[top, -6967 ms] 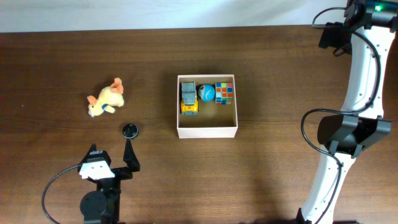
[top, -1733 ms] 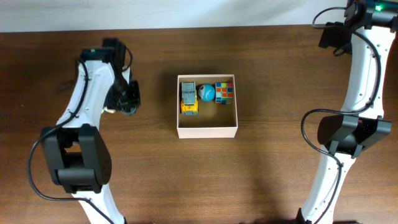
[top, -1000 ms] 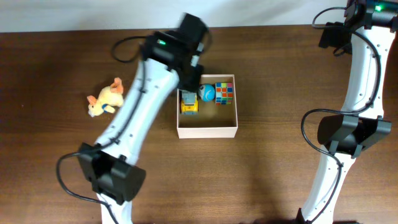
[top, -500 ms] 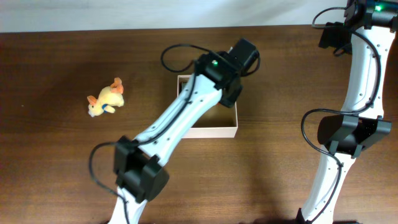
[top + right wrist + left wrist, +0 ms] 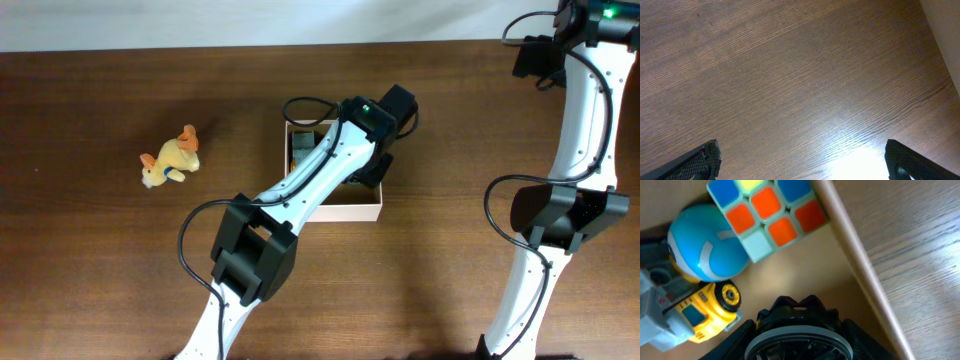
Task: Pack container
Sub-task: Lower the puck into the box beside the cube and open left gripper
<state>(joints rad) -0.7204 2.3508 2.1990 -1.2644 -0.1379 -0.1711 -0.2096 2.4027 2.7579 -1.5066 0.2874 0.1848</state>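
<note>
Overhead, the left gripper (image 5: pixel 372 165) hung over the container (image 5: pixel 340 212), which sat mid-table toward the far edge. It was clamped on a black disc (image 5: pixel 797 330) near the wall facing the table's right edge. The right gripper (image 5: pixel 800 161) stood spread, well apart.

The container (image 5: pixel 345 212) is a square, shallow cardboard box, open at the top, with white outer walls and a tan-brown inside. It sits flat near the middle of the tabletop (image 5: pixel 100 260), its walls square to the tabletop's edges.

Truck (image 5: pixel 695 315), ball (image 5: pixel 705 245), cube (image 5: pixel 765 210) in container (image 5: pixel 355 212), plush toy (image 5: pixel 170 160) well left
</note>
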